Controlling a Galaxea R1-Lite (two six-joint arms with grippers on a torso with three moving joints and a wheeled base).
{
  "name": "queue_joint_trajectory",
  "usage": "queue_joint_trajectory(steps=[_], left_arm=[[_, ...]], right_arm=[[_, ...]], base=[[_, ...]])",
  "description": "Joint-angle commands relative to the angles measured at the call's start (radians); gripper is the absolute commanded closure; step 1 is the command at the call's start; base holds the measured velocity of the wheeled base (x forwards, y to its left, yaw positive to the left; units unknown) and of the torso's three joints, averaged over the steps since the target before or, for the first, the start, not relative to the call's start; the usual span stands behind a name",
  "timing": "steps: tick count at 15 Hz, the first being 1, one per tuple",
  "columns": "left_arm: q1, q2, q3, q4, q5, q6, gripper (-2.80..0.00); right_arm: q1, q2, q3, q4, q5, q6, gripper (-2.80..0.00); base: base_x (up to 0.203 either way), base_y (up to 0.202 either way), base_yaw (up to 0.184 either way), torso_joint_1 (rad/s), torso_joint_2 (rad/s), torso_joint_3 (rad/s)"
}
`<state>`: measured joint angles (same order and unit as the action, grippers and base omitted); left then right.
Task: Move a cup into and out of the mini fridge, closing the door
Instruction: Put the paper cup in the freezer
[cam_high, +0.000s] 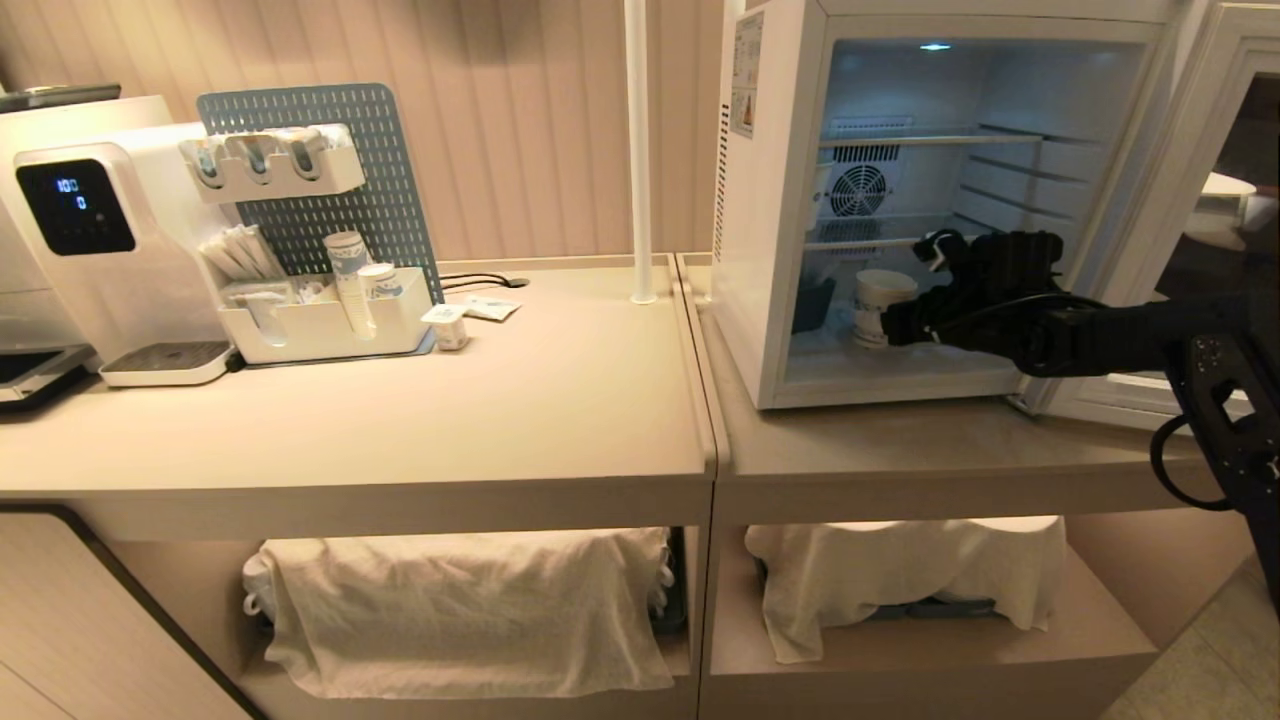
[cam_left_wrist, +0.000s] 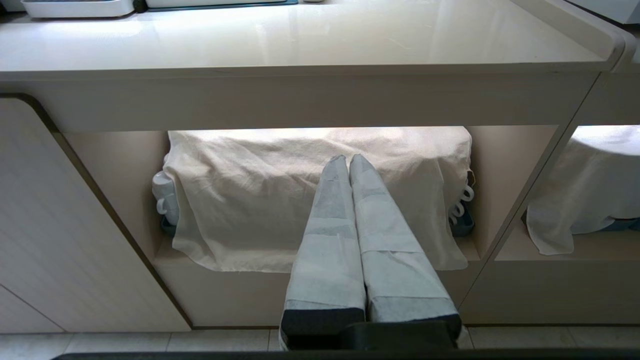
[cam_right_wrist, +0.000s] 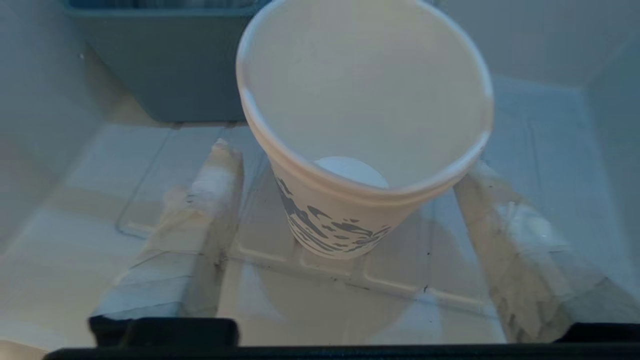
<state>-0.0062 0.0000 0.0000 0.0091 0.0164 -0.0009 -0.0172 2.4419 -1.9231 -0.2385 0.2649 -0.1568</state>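
Fridge (cam_high: 765, 330): 1. Cup (cam_high: 880, 305): 1. Cloth-covered crates (cam_high: 460, 600): 2. Pegboard (cam_high: 390, 190): 1. Dispenser (cam_high: 90, 250): 1.

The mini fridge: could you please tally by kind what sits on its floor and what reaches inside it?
Paper cup, upright: 1
Grey-blue bin behind the cup: 1
Right pincer, open, fingers either side of the cup without gripping: 1
Total: 3
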Motion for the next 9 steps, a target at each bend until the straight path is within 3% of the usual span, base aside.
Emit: queue_joint_trajectory(steps=[1, 4, 7, 8, 9], left_arm=[[0.000, 0.002, 0.002, 0.000, 0.000, -0.001, 0.00], [0.000, 0.001, 0.002, 0.000, 0.000, -0.001, 0.00], [0.000, 0.002, 0.002, 0.000, 0.000, -0.001, 0.00], [0.000, 0.002, 0.002, 0.000, 0.000, -0.001, 0.00], [0.000, 0.002, 0.002, 0.000, 0.000, -0.001, 0.00]], right_arm=[[0.000, -0.029, 0.010, -0.005, 0.001, 0.004, -2.80], [-0.001, -0.093, 0.041, 0.005, -0.006, 0.013, -2.80], [-0.002, -0.191, 0.165, 0.007, -0.006, 0.015, -2.80], [-0.005, -0.234, 0.225, 0.010, -0.004, 0.015, 0.00], [-0.007, -0.276, 0.287, 0.014, -0.003, 0.015, 0.00]], base=[[0.000, 0.000, 0.000, 0.000, 0.00, 0.000], [0.000, 0.000, 0.000, 0.000, 0.00, 0.000], [0.000, 0.000, 0.000, 0.000, 0.00, 0.000], [0.000, 0.000, 0.000, 0.000, 0.00, 0.000], [0.000, 0.000, 0.000, 0.000, 0.00, 0.000]])
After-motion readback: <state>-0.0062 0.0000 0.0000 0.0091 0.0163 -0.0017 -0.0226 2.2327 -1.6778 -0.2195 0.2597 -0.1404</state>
